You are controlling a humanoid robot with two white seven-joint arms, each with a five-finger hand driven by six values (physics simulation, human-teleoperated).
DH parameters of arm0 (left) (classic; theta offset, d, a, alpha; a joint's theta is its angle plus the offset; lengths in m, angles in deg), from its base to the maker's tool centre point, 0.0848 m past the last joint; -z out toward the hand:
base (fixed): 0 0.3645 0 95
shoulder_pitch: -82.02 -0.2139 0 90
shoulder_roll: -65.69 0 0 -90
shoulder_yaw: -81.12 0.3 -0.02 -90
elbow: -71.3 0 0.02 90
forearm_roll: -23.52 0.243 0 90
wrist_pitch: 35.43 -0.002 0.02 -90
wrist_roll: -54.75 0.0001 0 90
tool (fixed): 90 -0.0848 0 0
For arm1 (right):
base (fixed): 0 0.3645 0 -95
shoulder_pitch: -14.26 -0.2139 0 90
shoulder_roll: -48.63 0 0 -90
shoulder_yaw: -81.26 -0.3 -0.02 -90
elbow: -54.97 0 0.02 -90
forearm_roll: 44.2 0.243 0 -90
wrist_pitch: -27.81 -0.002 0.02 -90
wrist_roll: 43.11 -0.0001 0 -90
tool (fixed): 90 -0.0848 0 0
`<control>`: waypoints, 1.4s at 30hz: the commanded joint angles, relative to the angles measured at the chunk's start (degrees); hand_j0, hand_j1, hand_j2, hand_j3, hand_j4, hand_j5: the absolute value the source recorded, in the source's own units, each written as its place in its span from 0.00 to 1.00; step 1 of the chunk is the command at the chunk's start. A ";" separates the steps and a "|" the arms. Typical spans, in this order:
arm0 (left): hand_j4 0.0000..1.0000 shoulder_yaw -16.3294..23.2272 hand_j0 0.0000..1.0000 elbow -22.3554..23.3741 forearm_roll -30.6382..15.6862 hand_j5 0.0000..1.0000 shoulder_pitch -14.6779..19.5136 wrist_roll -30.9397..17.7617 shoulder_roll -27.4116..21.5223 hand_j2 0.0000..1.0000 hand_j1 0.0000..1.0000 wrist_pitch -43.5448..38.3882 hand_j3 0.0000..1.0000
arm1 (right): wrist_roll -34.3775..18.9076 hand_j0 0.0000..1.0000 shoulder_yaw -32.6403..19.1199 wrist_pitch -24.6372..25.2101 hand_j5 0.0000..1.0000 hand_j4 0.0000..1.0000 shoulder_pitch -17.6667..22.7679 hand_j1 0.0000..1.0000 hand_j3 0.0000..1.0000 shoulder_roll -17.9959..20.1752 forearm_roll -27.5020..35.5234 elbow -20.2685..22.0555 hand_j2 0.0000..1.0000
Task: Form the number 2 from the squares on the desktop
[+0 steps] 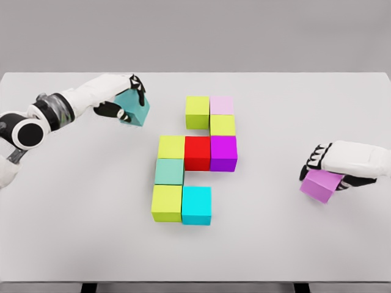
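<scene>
White desk [73, 244]: flat matte top that carries every block and both hands.
Red block [197, 152]: centre of the group, used as the landmark below.
Top row: a lime block [197, 112] sits up and behind the red block; a pale pink block [222, 105] touches its right side.
Right column: a yellow-green block [223, 125] lies just behind and right of the red block, under the pale pink one.
Middle row: a yellow block [171, 147] touches the red block's left side; a bright purple block [223, 152] touches its right side.
Left column: a sea-green block [169, 171] sits in front and left of the red block, under the yellow one.
Bottom row: another lime block [167, 202] lies further in front and left; a cyan block [197, 206] touches its right side, straight in front of the red block with a gap between them.
Left hand [119, 97]: far to the left and behind the red block, fingers wrapped around a teal block [135, 110] that is tilted.
Right hand [336, 162]: well to the right of the red block, fingers curled over a violet block [321, 186] that is tilted.
</scene>
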 commanded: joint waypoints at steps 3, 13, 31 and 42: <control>0.36 1.82 0.36 4.69 1.20 0.36 0.62 0.04 4.81 0.36 0.36 -0.03 0.36 | -1.16 0.56 0.01 0.07 0.56 0.56 -0.88 0.56 0.56 -1.82 0.30 0.45 0.56; 0.36 3.93 0.36 11.45 1.73 0.36 4.31 0.04 12.46 0.36 0.36 -3.02 0.36 | -7.49 0.56 0.27 0.07 0.56 0.56 -4.57 0.56 0.56 -8.41 0.21 0.80 0.56; 0.37 3.93 0.37 17.26 2.61 0.37 5.89 1.10 17.03 0.37 0.37 -3.19 0.37 | -12.06 0.56 11.17 0.07 0.56 0.56 -11.86 0.56 0.56 -18.08 -0.14 0.97 0.56; 0.37 3.85 0.37 17.26 2.52 0.37 5.80 1.10 16.94 0.37 0.37 -3.11 0.37 | -11.89 0.56 11.78 0.07 0.56 0.56 -12.57 0.56 0.56 -18.95 -0.06 0.97 0.56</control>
